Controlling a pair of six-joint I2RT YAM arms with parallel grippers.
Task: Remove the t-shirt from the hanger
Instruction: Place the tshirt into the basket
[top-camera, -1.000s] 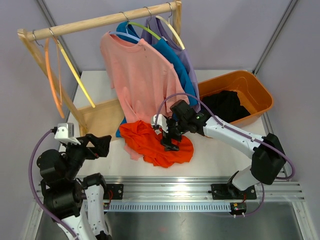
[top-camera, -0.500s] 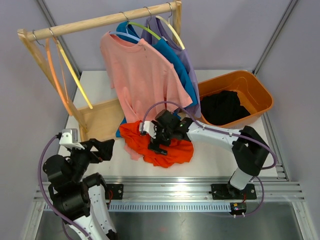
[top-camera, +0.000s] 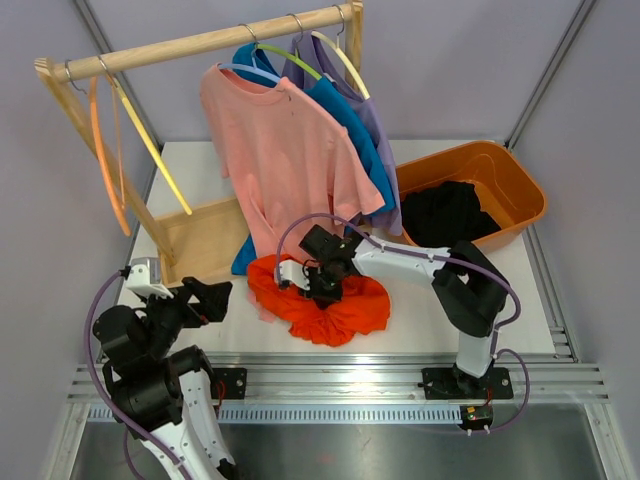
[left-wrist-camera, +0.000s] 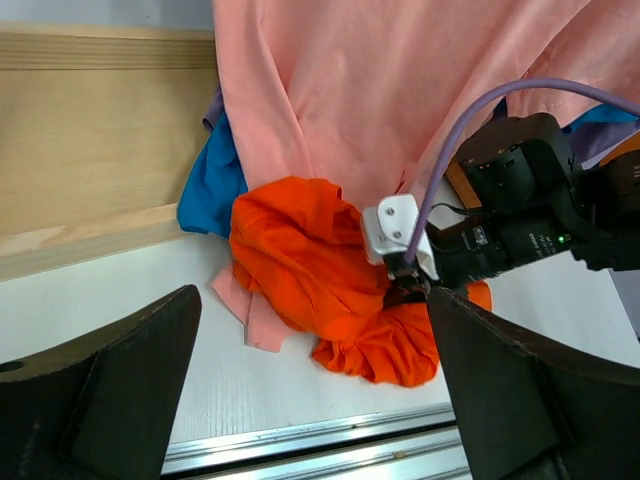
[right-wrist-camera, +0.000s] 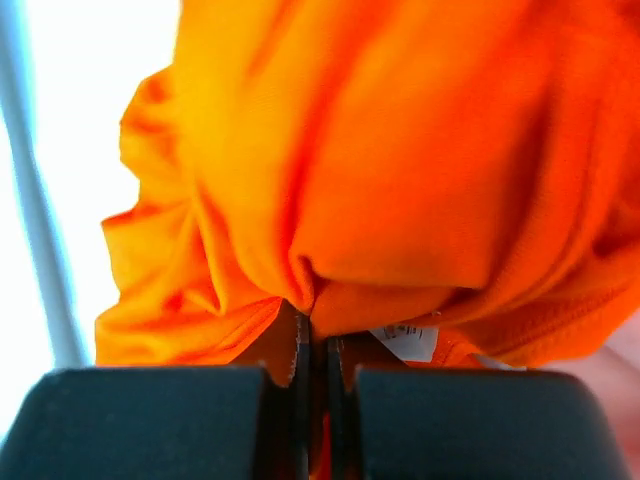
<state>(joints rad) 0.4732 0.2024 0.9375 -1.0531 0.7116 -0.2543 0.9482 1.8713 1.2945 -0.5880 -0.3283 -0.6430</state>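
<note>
Swung leftward since a second ago, the right gripper (top-camera: 322, 283) now pinches together on a fold of the orange t-shirt (top-camera: 345, 308), which lies heaped on the bench (top-camera: 470, 315) near its front edge. A white label (right-wrist-camera: 405, 341) peeks out, its writing unreadable. Bare bench lies to the right. The left gripper (top-camera: 212, 298) hangs with jaws apart by the near-left corner.

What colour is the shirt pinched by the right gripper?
Orange. The shirt shows best in the right wrist view, pinched by the right gripper.
</note>
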